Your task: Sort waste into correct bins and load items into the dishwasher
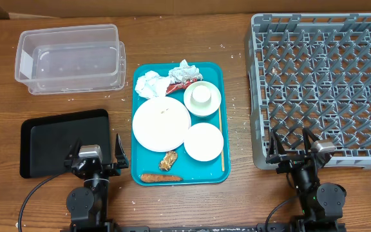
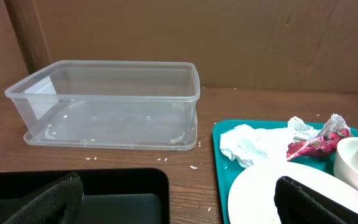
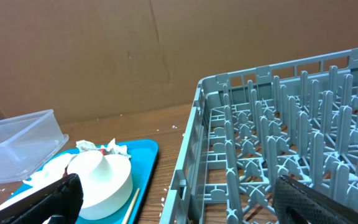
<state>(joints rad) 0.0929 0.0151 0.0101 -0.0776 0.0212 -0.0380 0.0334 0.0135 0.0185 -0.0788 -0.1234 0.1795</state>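
Both arms sit at the near edge of the bench, and everything's on the teal tray

Left end effector is spread wide with nothing in it, over the near right corner of the black tray. Right end effector is released too, empty, at the front rim of the grey dish rack. The clear tub is at the back left with nothing in it. The teal tray in the middle holds the big white plate, the smaller plate just right of it, and the bowl with the little cup sitting in it. The wooden stick lies along the right edge. The crumpled napkins and the red wrapper are at the back. The brown lump and the orange food stick are at the front.
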